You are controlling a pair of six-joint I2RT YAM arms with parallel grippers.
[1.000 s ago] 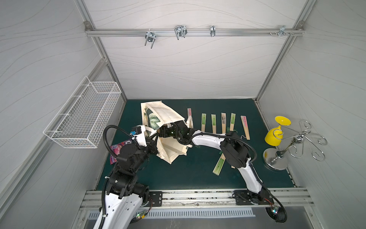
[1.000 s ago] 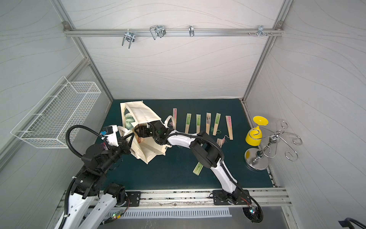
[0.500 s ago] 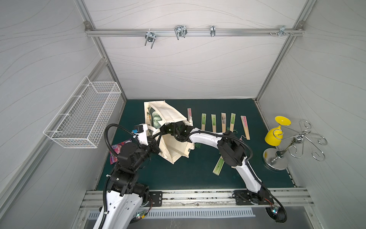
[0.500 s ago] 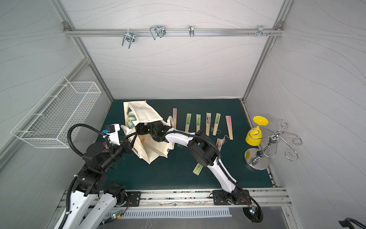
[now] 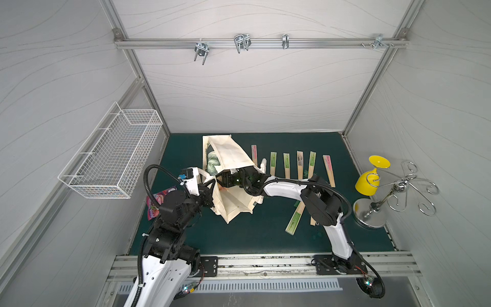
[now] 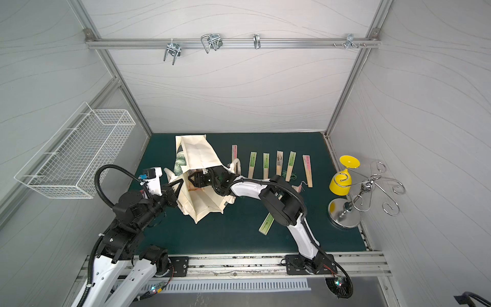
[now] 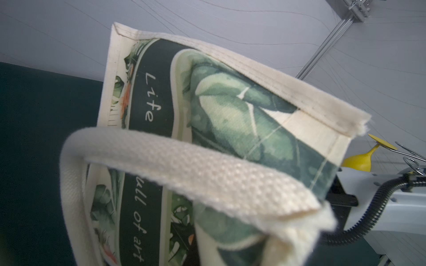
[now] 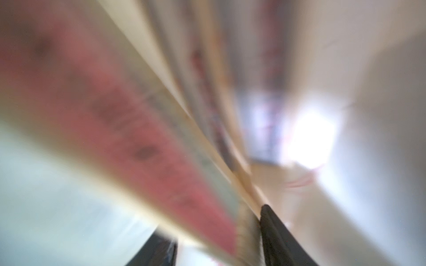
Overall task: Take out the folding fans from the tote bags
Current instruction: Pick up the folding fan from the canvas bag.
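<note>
The cream tote bag (image 5: pixel 231 156) (image 6: pixel 199 156) lies tipped on the green mat, its mouth facing the arms and its leaf-printed side (image 7: pixel 230 103) facing the left wrist camera. My left gripper (image 5: pixel 210 192) (image 6: pixel 174 194) is shut on the tote's rim beside a handle (image 7: pixel 184 165); its fingers are hidden in the left wrist view. My right gripper (image 5: pixel 221 184) (image 6: pixel 192 183) (image 8: pixel 214 225) reaches into the tote's mouth. It is open around a blurred pink folding fan (image 8: pixel 138 138). Several folding fans (image 5: pixel 286 164) (image 6: pixel 265 166) lie in a row beyond the right arm. One more green fan (image 5: pixel 295 218) (image 6: pixel 267 223) lies nearer the front.
A white wire basket (image 5: pixel 114 159) hangs on the left wall. A pink snack packet (image 5: pixel 159 202) lies behind the left arm. At the mat's right edge stand a yellow goblet (image 5: pixel 372 178) and a chrome wire stand (image 5: pixel 398 186).
The right gripper has moved a little to the right, its jaws open around a fan. The tote has shifted slightly with it. The left gripper keeps its hold.
</note>
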